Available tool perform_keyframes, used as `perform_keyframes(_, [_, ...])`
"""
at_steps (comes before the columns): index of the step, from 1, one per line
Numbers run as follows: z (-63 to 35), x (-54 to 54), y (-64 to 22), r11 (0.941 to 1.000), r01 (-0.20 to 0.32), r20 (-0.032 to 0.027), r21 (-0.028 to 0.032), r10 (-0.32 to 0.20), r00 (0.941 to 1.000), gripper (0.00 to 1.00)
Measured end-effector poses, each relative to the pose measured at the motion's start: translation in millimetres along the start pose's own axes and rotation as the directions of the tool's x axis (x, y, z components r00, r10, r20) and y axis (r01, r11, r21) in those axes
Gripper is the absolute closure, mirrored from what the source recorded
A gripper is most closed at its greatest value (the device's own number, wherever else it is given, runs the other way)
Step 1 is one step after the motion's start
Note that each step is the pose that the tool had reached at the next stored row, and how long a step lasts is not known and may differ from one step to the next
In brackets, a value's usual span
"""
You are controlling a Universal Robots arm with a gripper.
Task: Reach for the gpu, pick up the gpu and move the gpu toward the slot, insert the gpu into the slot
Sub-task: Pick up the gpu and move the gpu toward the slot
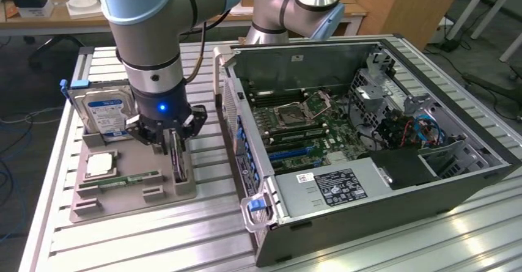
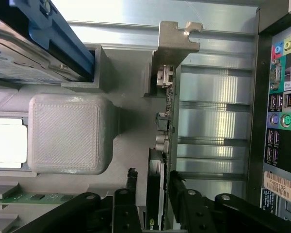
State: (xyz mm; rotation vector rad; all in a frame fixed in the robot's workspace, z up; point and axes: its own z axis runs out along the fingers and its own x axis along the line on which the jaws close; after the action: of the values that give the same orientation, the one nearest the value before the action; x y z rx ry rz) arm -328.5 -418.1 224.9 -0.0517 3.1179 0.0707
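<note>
A robotics lab: slotted aluminium bench (image 1: pixel 456 241), opened computer case (image 1: pixel 392 206) (cluttered desk (image 1: pixel 41 23) behind).

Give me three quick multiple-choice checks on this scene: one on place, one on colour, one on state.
1. The pincer is: A. inside the computer case; B. astride the gpu in the grey tray; C. over the memory stick.
2. The hard drive has a label that is: A. red; B. blue; C. yellow.
3. The gpu is: A. seated in a motherboard slot; B. lying flat; C. standing on edge in the tray.
Answers: 1 B, its open fingers flank the card in the wrist view; 2 B, blue shows on the upright drive; 3 C, its thin edge rises from the tray's holder.
</note>
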Motion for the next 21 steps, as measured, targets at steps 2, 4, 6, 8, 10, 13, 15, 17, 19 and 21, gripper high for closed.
perform_keyframes(2, [0.0, 0.0, 0.0, 1.0, 0.0, 0.0, 0.0, 0.0, 1.0, 0.62])
perform_keyframes(4, [0.0, 0.0, 0.0, 1.0, 0.0, 0.0, -0.0001, 0.0, 1.0, 0.62])
perform_keyframes(6, [0.0, 0.0, 0.0, 1.0, 0.0, 0.0002, 0.0, 0.0, 1.0, 0.63])
perform_keyframes(8, [0.0, 0.0, 0.0, 1.0, 0.0, 0.0, 0.0, 0.0, 1.0, 0.7])
perform_keyframes(10, [0.0, 0.0, 0.0, 1.0, 0.0, 0.0, 0.0, 0.0, 1.0, 0.7])
perform_keyframes(13, [0.0, 0.0, 0.0, 1.0, 0.0, 0.0, 0.0, 0.0, 1.0, 0.7])
perform_keyframes(15, [0.0, 0.0, 0.0, 1.0, 0.0, 0.0, 0.0, 0.0, 1.0, 0.7])
perform_keyframes(17, [0.0, 0.0, 0.0, 1.0, 0.0, 0.0001, 0.0, 0.0, 1.0, 0.7])
perform_keyframes(19, [0.0, 0.0, 0.0, 1.0, 0.0, 0.0, 0.0, 0.0, 1.0, 0.71])
perform_keyframes(21, [0.0, 0.0, 0.0, 1.0, 0.0, 0.0, 0.0, 0.0, 1.0, 0.74])
